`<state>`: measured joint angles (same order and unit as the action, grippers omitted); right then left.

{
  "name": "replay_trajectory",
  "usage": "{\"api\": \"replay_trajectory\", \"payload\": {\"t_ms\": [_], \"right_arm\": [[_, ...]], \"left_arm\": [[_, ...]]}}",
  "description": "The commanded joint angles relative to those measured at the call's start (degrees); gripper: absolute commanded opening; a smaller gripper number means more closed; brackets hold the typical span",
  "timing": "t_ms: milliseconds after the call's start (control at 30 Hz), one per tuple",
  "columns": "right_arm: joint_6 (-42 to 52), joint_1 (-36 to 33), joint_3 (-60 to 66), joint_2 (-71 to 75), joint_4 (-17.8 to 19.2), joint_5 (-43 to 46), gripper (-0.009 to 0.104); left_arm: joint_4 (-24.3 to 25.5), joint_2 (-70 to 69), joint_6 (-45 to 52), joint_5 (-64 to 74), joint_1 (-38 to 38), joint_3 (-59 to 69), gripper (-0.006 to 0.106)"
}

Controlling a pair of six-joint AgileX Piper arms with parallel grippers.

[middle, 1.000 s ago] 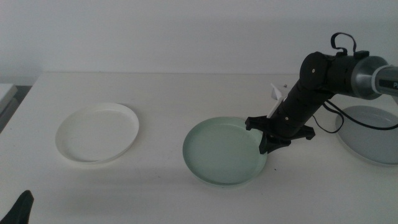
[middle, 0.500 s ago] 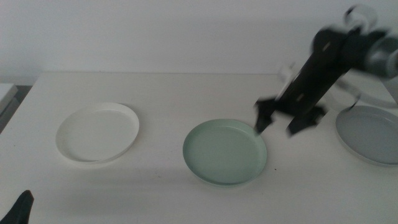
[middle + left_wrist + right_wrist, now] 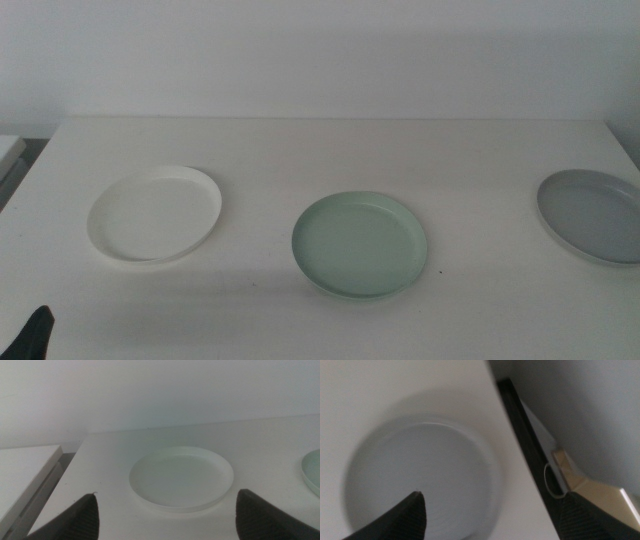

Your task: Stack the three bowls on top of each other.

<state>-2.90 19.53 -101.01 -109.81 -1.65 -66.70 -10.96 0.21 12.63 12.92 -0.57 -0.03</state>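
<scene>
Three shallow bowls lie apart on the white table. The white bowl (image 3: 155,213) is at the left, the pale green bowl (image 3: 360,244) in the middle, the grey bowl (image 3: 590,213) at the right edge. My left gripper (image 3: 167,515) is open and empty, waiting near the table's front left, facing the white bowl (image 3: 181,476); only a dark tip (image 3: 30,335) shows in the middle view. My right gripper (image 3: 492,512) is open and empty, out of the middle view, hovering over the grey bowl (image 3: 417,480).
The table's right edge (image 3: 507,425) runs close beside the grey bowl, with a dark strip and a pale object (image 3: 590,485) beyond it. A white ledge (image 3: 25,472) stands off the table's left side.
My right arm has let go of the pale green bowl's rim, risen and swung right, out of the middle view. The green bowl lies flat in the middle.
</scene>
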Motion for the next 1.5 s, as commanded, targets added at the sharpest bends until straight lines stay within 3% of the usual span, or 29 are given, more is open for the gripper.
{"api": "replay_trajectory", "payload": {"t_ms": [0, 167, 467, 767, 833, 1033, 1267, 1467], "right_arm": [[-0.16, 3.46, -0.08, -2.72, -2.24, -0.12, 0.068], [1.33, 5.66, 0.19, -8.42, -6.37, -0.12, 0.062], [1.61, 4.88, 7.89, -11.93, -5.97, 4.72, 0.060], [1.41, 4.99, 10.81, -13.99, -7.27, 9.03, 0.045], [1.41, 4.99, 10.81, -14.24, -7.27, 9.44, 0.038], [1.41, 4.99, 10.81, -14.27, -7.27, 9.59, -0.002], [1.41, 2.84, 10.69, -7.34, -8.98, 6.96, -0.002], [1.41, -8.87, 10.57, 1.75, -14.32, 7.98, -0.002]], "left_arm": [[-0.41, -0.21, -0.32, -0.79, 0.05, 0.03, 0.094], [-0.41, -0.21, -0.32, -0.68, 0.05, 0.03, 0.094], [-0.41, -0.21, -0.32, -0.68, 0.05, 0.03, 0.094], [-0.41, -0.21, -0.32, -0.78, 0.05, 0.03, 0.094], [-0.41, -0.21, -0.32, -0.78, 0.05, 0.03, 0.094], [-0.41, -0.21, -0.32, -0.78, 0.05, 0.03, 0.094], [-0.41, -0.21, -0.32, -0.68, 0.05, 0.03, 0.094], [-0.41, -0.21, -0.32, -0.68, 0.05, 0.03, 0.094]]}}
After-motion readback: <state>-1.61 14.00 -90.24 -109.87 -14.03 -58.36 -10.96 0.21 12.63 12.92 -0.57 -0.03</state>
